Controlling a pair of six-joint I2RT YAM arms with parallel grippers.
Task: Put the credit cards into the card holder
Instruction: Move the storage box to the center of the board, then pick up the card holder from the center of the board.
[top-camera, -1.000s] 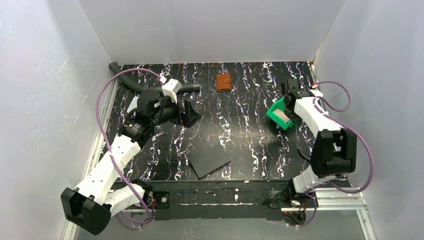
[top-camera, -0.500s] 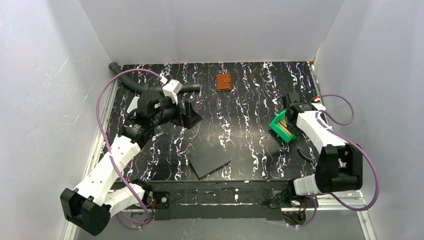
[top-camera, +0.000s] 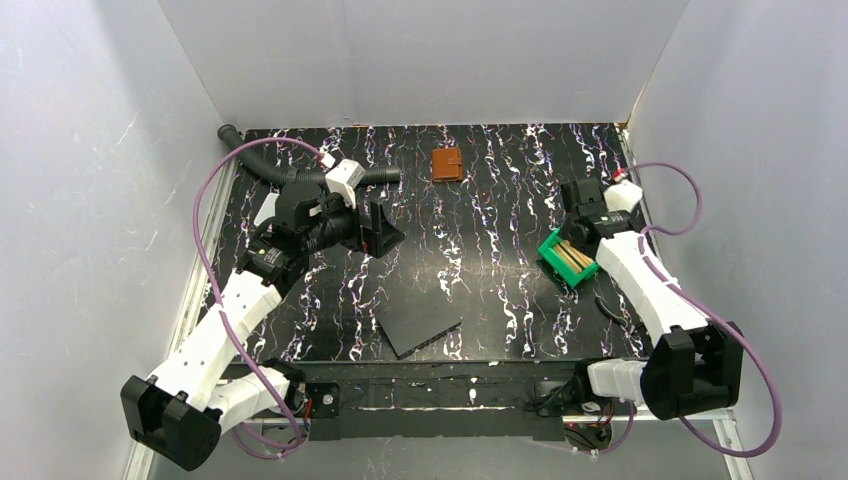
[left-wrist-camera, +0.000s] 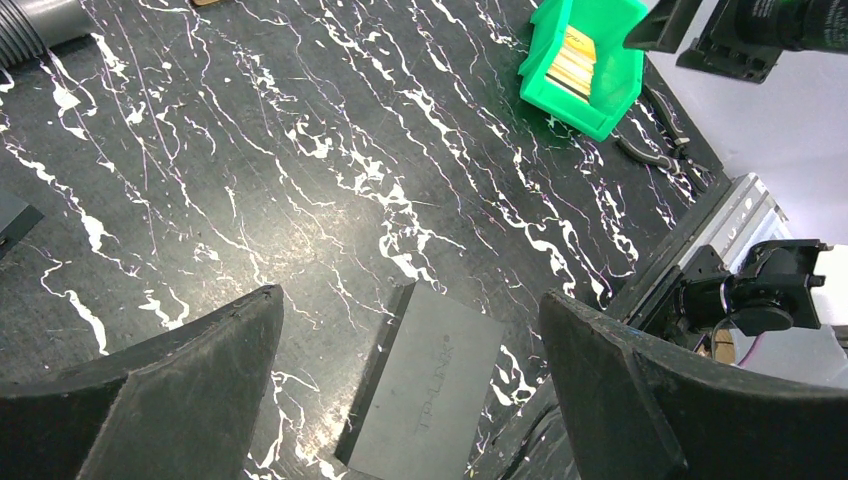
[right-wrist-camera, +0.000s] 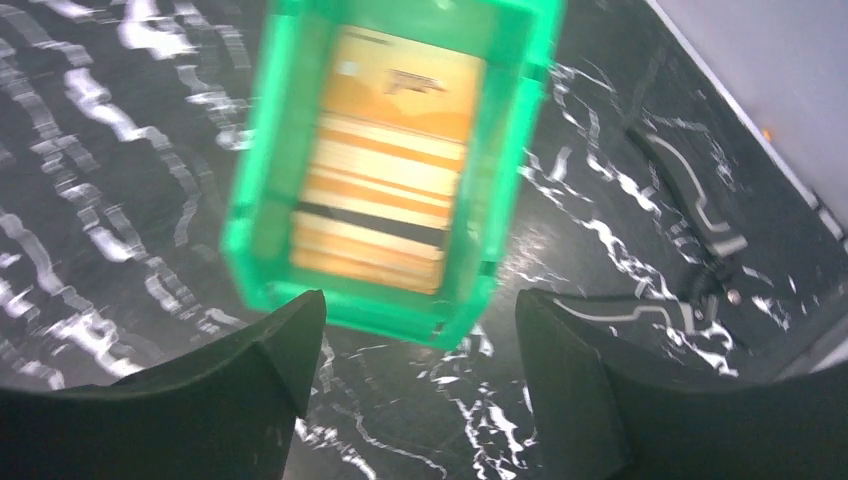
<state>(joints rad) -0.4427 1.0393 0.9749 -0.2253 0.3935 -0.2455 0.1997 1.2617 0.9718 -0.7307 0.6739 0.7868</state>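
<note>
Two sets of jaws are in play, and the right gripper (right-wrist-camera: 418, 310) is by far the nearer to the credit cards (right-wrist-camera: 390, 170), a stack of thin orange-yellow plastic rectangles lying in one small green plastic bin (right-wrist-camera: 255, 200). From the right wrist view the bin sits just ahead of the fingertips, not between them, and its long axis runs away from the jaws, so we judge that a straight reach forward and down would meet the stack end-on. Those jaws stand parted with nothing in them. That view is blurred, so we cannot count the cards; we can only say several, overlapping.

One card holder (top-camera: 447, 164), a small brown leather wallet, lies flat at the far middle of the black white-veined surface (top-camera: 480, 200), well apart from the bin and seemingly folded shut. It is nearer the left gripper (left-wrist-camera: 410, 300), whose jaws are spread wide and empty, hovering above the surface. We judge it the likelier arm to open or steady the holder.

One dark grey flat slab (top-camera: 418, 322) lies near the front edge, between the arms
</note>
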